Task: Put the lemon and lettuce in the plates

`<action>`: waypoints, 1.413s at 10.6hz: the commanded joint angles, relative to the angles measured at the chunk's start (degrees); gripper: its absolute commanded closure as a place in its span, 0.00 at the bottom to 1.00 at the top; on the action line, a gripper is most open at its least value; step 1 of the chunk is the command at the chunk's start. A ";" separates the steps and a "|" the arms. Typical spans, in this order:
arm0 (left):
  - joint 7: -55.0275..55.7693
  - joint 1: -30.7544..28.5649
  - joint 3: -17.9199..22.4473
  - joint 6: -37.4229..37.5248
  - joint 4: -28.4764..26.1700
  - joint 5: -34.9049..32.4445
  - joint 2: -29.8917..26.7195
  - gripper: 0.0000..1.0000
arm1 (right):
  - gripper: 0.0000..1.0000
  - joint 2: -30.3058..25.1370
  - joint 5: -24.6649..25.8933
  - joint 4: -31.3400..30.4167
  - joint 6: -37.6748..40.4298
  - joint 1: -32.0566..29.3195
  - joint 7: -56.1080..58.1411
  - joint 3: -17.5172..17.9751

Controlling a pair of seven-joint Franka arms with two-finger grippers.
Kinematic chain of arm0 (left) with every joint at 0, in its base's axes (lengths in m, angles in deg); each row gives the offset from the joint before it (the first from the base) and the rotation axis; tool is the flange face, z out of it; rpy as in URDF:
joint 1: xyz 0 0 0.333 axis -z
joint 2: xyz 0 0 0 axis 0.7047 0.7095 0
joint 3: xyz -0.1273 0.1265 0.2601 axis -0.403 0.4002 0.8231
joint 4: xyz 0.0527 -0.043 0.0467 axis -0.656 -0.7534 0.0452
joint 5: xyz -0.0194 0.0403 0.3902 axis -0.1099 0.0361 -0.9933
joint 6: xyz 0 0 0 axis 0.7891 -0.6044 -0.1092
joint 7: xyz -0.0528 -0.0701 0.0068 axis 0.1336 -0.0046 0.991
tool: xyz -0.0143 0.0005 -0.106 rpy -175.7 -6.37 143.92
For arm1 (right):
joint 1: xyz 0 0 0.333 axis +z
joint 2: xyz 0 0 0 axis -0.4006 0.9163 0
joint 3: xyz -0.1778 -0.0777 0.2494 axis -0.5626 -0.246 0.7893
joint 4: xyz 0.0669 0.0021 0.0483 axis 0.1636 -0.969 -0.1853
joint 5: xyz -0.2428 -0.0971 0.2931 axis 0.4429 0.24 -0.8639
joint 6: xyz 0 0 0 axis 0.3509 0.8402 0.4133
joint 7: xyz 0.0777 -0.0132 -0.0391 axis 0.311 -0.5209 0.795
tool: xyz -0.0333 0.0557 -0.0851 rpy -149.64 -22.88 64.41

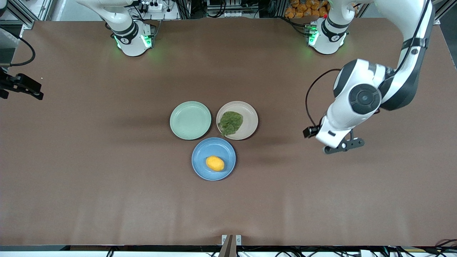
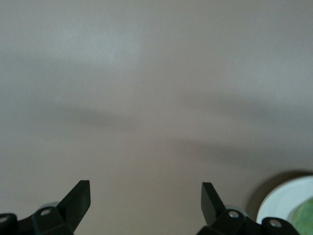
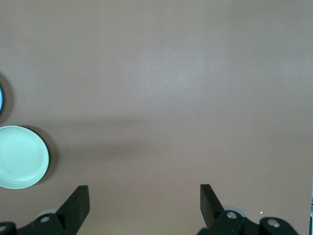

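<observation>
The lemon (image 1: 215, 163) lies in the blue plate (image 1: 202, 151), the plate nearest the front camera. The lettuce (image 1: 230, 122) lies flat in the beige-pink plate (image 1: 250, 120). My left gripper (image 1: 343, 146) is open and empty, over bare table toward the left arm's end, well apart from the plates. In the left wrist view its gripper (image 2: 145, 200) frames bare table, with the beige-pink plate's rim (image 2: 279, 205) and a bit of lettuce (image 2: 305, 219) at the corner. My right gripper (image 1: 33, 91) is open and empty at the right arm's end of the table; it also shows in the right wrist view (image 3: 144, 203).
An empty mint-green plate (image 1: 175, 123) sits beside the beige-pink plate, toward the right arm's end; it also shows in the right wrist view (image 3: 19, 157), with a sliver of the blue plate (image 3: 1, 100). The brown table mat (image 1: 107, 178) stretches wide around the plates.
</observation>
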 commanded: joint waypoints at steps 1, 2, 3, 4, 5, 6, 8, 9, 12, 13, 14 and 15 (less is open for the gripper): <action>-3.52 0.75 2.71 -0.62 -11.15 4.14 -9.58 0.00 | 0.00 0.61 -2.53 1.56 -0.39 0.53 -0.89 -1.20; -3.44 1.10 2.72 -0.27 -12.40 4.14 -11.08 0.00 | 0.00 0.53 -2.89 1.65 -0.40 0.45 -0.98 -1.20; -3.44 1.11 2.72 2.69 -12.06 4.14 -12.66 0.00 | 0.00 0.61 -2.98 1.65 -0.48 0.44 -0.98 -1.20; -3.61 0.50 2.80 4.29 -10.58 4.14 -13.37 0.00 | 0.00 0.53 -3.24 1.74 -0.57 0.44 -0.98 -1.20; -3.61 0.40 3.59 4.31 -9.26 4.14 -14.07 0.00 | 0.00 0.53 -3.24 1.74 -0.40 0.53 -0.98 -1.20; -3.70 0.40 4.38 4.31 -7.33 4.14 -14.52 0.00 | 0.00 0.44 -3.24 1.74 -0.13 0.53 -1.07 -1.20; -3.87 -1.34 4.39 4.31 -3.81 4.14 -16.19 0.00 | 0.00 0.44 -3.24 1.74 -0.13 0.62 -1.16 -1.20; -6.31 -1.53 4.39 4.31 -2.05 4.14 -16.37 0.00 | 0.00 0.52 -3.33 1.74 -0.13 0.62 -1.07 -1.11; -8.70 -2.41 4.39 5.00 3.14 4.14 -16.28 0.00 | 0.00 0.44 -3.51 1.83 0.13 0.62 -1.16 -0.94; -11.06 -2.50 4.39 7.62 4.89 3.97 -16.54 0.00 | 0.00 0.09 -5.68 1.83 0.05 0.53 -1.16 -1.11; -15.61 -2.93 4.39 10.69 6.82 3.97 -16.80 0.00 | 0.00 -0.26 -7.62 1.74 0.13 0.45 -1.07 -1.29; -18.87 -3.11 4.39 13.77 8.67 4.05 -16.98 0.00 | 0.00 -0.35 -7.55 1.74 0.31 0.44 -0.98 -1.38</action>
